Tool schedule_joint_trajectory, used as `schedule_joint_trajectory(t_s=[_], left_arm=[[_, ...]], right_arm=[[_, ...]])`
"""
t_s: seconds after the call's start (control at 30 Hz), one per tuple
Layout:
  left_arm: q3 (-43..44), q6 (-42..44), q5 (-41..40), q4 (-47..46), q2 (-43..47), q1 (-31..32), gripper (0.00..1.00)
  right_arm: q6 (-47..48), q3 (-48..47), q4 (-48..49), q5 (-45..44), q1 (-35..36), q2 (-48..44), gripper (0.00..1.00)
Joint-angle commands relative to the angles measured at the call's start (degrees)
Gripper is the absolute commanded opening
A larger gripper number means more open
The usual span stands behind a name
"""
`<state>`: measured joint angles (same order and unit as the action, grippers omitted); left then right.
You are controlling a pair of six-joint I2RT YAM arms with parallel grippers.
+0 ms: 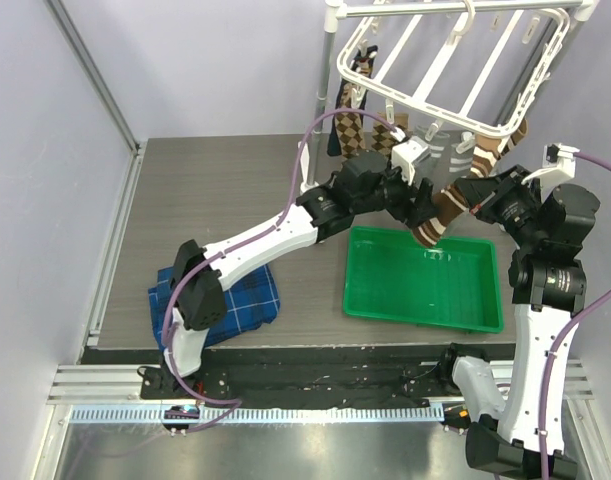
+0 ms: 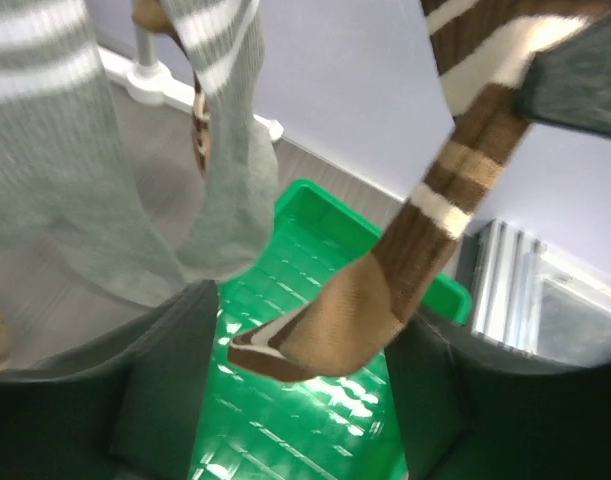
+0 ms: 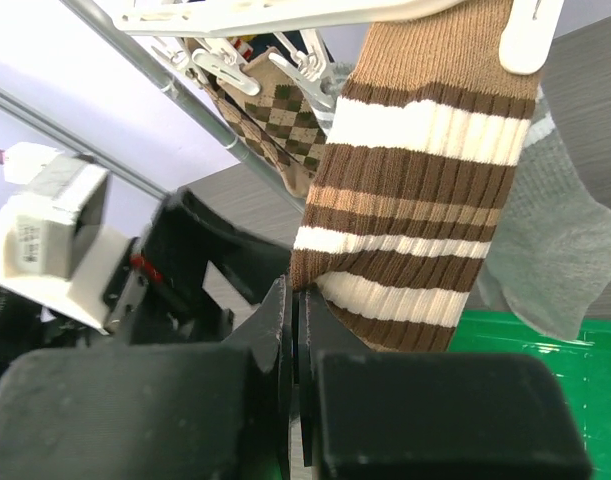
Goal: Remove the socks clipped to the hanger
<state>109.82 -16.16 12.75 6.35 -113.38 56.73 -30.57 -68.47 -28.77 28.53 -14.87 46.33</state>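
My right claw point(image 3: 296, 300) is pinched tight on the left edge of the brown striped sock point(image 3: 415, 180), which hangs clipped to the white hanger point(image 1: 435, 103). My left claw point(image 2: 305, 335) gapes wide, the sock's toe between its fingers, above the green tray point(image 1: 425, 300) on the counter point(image 1: 225, 190).

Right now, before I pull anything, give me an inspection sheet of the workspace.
Surface: dark table.
Job's things: white hanger hung from the pole stand; striped sock clipped to it; argyle sock and grey sock hang nearby.
Clutter: green tray under the socks; blue plaid cloth by the left arm's base.
Grippers: left gripper open around the striped sock's toe; right gripper shut on its leg.
Cables: purple cable arches near the argyle sock.
Surroundings: pale walls; metal rail at the near edge.
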Motion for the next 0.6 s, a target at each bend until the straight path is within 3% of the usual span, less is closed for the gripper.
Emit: schedule_joint_trajectory(t_s=[0.0, 0.03, 0.07, 0.1, 0.13, 0.23, 0.27, 0.37, 0.57], left_arm=[[2.51, 1.31, 2.28, -2.92, -0.26, 0.84, 0.53], [2.50, 1.40, 1.93, -2.92, -0.17, 0.93, 0.42], [2.42, 1.48, 0.97, -2.92, 0.18, 1.10, 0.19], [2.33, 1.66, 0.52, -2.92, 0.44, 1.28, 0.04], [1.89, 1.49, 0.00, -2.83, 0.70, 1.37, 0.00], [-0.12, 1.48, -2.29, -3.18, 2.37, 1.63, 0.00], [-0.83, 1.75, -2.73, -3.27, 2.90, 1.72, 0.00], [-3.12, 1.75, -4.40, -3.97, 4.48, 2.16, 0.00], [-8.21, 3.24, -8.26, -6.08, 7.73, 3.73, 0.00]], right_arm=[[-0.99, -0.26, 1.88, 1.53, -0.24, -0.71, 0.01], [-0.99, -0.35, 1.71, 1.35, -0.24, -0.71, 0.01], [-0.90, -0.53, 1.44, 1.26, -0.24, -0.62, 0.01], [-0.81, -0.70, 1.18, 0.91, -0.24, -0.45, 0.01], [-0.81, -0.96, 0.48, -0.40, -0.24, -0.19, 0.04], [0.24, -3.68, -3.98, -6.96, -0.24, 0.60, 0.27], [0.59, -5.87, -4.88, -9.35, -0.24, 0.87, 0.40], [2.70, -10.35, -6.38, -17.87, -0.24, 2.27, 0.61], [9.38, -19.77, -9.28, -33.00, -0.24, 8.42, 0.70]])
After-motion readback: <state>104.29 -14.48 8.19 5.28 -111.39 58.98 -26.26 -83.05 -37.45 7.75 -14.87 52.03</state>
